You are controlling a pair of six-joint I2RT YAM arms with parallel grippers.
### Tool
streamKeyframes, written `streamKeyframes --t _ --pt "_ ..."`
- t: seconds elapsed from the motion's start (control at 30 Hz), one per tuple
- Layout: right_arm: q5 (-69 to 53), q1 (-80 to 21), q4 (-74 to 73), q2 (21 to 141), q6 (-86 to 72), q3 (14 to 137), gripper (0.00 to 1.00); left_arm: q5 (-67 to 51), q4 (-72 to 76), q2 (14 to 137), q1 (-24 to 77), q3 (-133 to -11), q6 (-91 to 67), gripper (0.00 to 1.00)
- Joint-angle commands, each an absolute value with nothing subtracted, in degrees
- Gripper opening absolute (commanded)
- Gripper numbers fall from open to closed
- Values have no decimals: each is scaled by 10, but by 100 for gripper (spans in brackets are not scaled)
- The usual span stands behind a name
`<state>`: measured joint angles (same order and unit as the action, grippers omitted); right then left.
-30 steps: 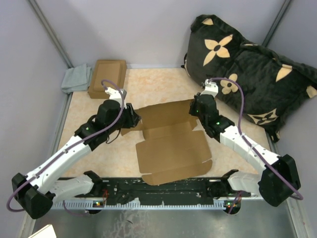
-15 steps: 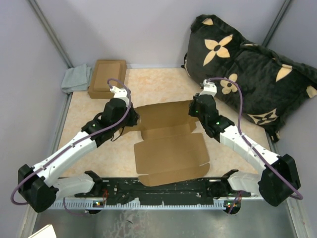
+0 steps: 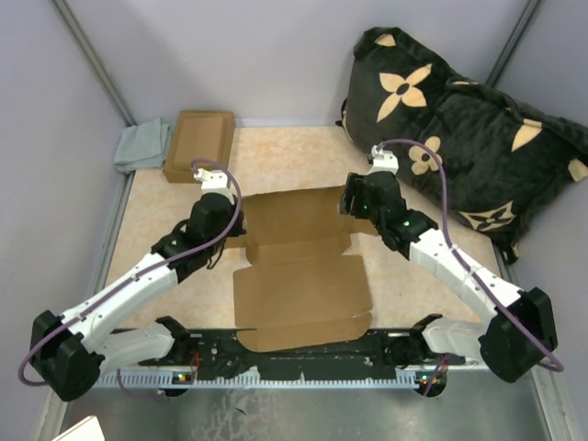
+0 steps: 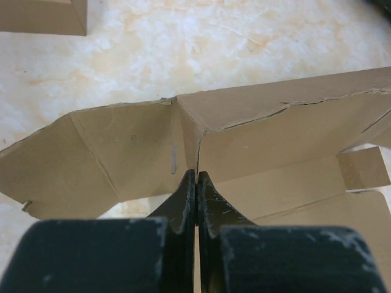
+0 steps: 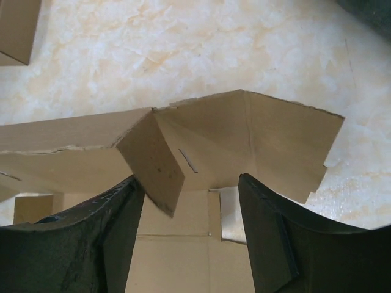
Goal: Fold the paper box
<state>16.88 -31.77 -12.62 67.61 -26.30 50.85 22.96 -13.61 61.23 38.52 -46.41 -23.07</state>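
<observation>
From the top external camera, the paper box (image 3: 299, 276) lies opened out on the marbled tabletop (image 3: 294, 161), between the two arms. Its near panels are flat and its far wall is raised. The left pincer (image 3: 241, 223) sits at the box's far left corner and the right pincer (image 3: 349, 204) at its far right corner. Both are mostly covered by their own wrists, so this view does not show how their jaws stand. A smaller cardboard box (image 3: 199, 145) and a grey cloth (image 3: 142, 145) lie in the far left corner. A dark cushion (image 3: 459, 156) with tan flowers leans at the far right, cut off by the frame.

In the left wrist view, the left pincer (image 4: 196, 177) is pressed closed, with the box's upright corner crease running down into the thin seam between its fingers (image 4: 183, 201). The card inside the seam is hidden. The box runs out of frame on the right.

In the right wrist view, the right pincer (image 5: 189, 189) is spread wide and holds nothing. A bent corner flap of the box stands between its fingers (image 5: 122, 213), close to the left one; whether they touch is unclear. The lower part of the box is cut off.
</observation>
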Motion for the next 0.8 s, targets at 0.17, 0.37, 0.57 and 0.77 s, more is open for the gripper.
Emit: streamKeyframes --t 0.17,0.37,0.57,0.77 --pt "231 -313 -178 593 -208 570 63 279 -48 557 388 -379 -235 0" --pt "227 -220 -107 573 -184 512 51 287 49 501 388 -288 -206 0" --pt "160 -138 -100 712 -180 540 42 298 94 443 388 -249 -172 0" --pt "87 -136 25 803 -124 512 42 290 101 440 388 -247 -152 0"
